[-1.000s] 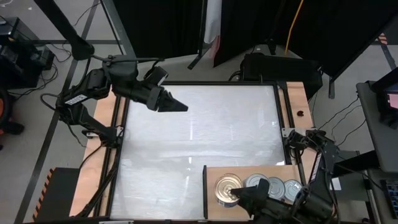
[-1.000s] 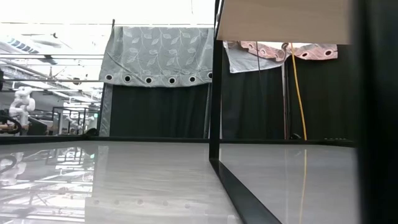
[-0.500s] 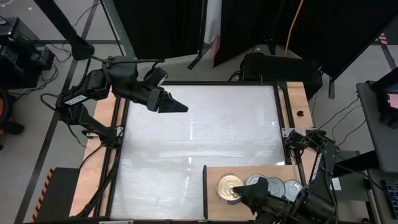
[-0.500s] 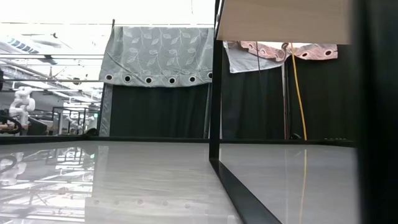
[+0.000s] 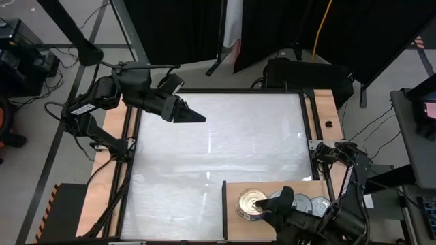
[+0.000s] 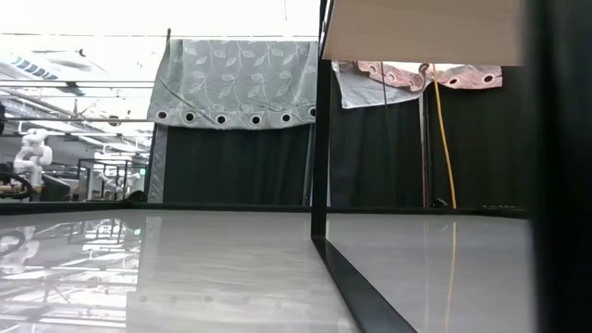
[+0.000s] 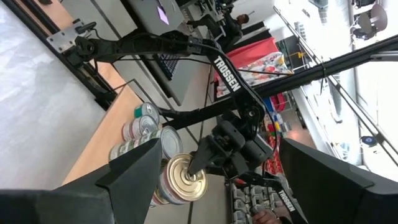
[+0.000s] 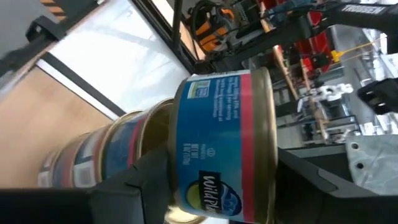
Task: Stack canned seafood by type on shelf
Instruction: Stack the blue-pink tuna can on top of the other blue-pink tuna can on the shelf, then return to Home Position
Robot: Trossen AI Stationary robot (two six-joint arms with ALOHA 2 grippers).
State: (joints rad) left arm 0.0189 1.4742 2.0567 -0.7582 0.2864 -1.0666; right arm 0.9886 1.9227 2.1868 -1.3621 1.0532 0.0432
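the can [image 8: 227, 146] has a blue label with a red band and gold rims; its top [image 5: 252, 203] is gold. neighbouring tins [image 5: 310, 204] have silver tops. the shelf [image 5: 262, 186] is light brown, the table [image 5: 211, 150] white, the curtain [image 6: 236, 79] grey-green with a leaf pattern.

The right end effector [image 5: 271, 212] sits over the shelf [image 5: 238, 186], at the surface's [image 5: 211, 150] near right corner, with a stack of gold-topped cans [image 5: 251, 205] touching its tip on the side toward the surface's middle. A row of silver-topped cans [image 5: 305, 203] lies on the shelf behind it, toward the right edge. The left end effector [image 5: 194, 116] hangs well apart, over the far left part of the surface.
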